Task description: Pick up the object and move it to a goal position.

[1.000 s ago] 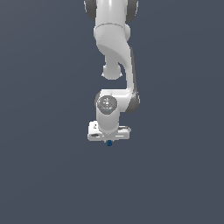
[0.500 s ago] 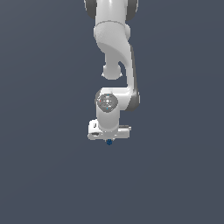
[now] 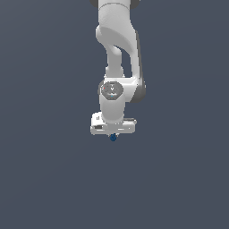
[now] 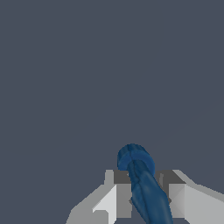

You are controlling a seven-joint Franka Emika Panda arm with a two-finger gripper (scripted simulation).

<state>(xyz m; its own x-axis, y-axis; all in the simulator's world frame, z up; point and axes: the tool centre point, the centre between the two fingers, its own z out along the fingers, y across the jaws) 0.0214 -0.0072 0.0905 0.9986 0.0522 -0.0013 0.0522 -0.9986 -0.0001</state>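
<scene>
In the exterior view the white arm (image 3: 117, 58) hangs straight down over the plain grey table (image 3: 44, 179), and the gripper (image 3: 113, 133) has a small dark blue object (image 3: 113, 137) peeping out just below it; only its lower tip shows, so from here I cannot tell whether it touches the table or is clear of it. In the wrist view the object (image 4: 142, 186) runs up between the two grey fingers (image 4: 117, 197), which sit close against its sides, so the fingers look closed on it. No goal marker shows in either view. The step in hand appears to be carrying the piece to its goal; to do it well, keep the squeeze steady, move smoothly without jerks, and avoid tilting the wrist, since the rounded, slender shape could slip or twist in the grip.
</scene>
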